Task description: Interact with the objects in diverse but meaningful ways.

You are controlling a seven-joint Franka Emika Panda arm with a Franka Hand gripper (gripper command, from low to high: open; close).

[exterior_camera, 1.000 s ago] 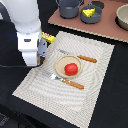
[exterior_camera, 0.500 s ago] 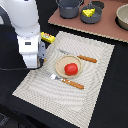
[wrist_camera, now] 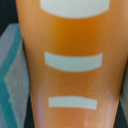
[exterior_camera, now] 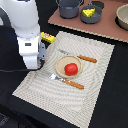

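An orange-brown bread loaf (wrist_camera: pixel 70 65) with white stripes fills the whole wrist view, very close to the camera. My gripper (exterior_camera: pixel 33 64) hangs over the striped placemat's (exterior_camera: pixel 95 95) edge at the exterior view's left; the white hand hides its fingers and the loaf. A red tomato (exterior_camera: pixel 71 69) lies on a small beige plate (exterior_camera: pixel 59 63) mid-mat. The yellow red-marked packet (exterior_camera: pixel 47 37) lies just behind the arm. A yellow cheese wedge (exterior_camera: pixel 89 12) sits in a dark bowl (exterior_camera: pixel 92 18) at the back, beside the blue-grey pot (exterior_camera: pixel 69 8).
A knife (exterior_camera: pixel 84 58) and a fork (exterior_camera: pixel 67 81) with brown handles flank the plate. A brown board (exterior_camera: pixel 100 30) carries the pot, the dark bowl and a pale bowl (exterior_camera: pixel 122 17) at the back right. The table is black.
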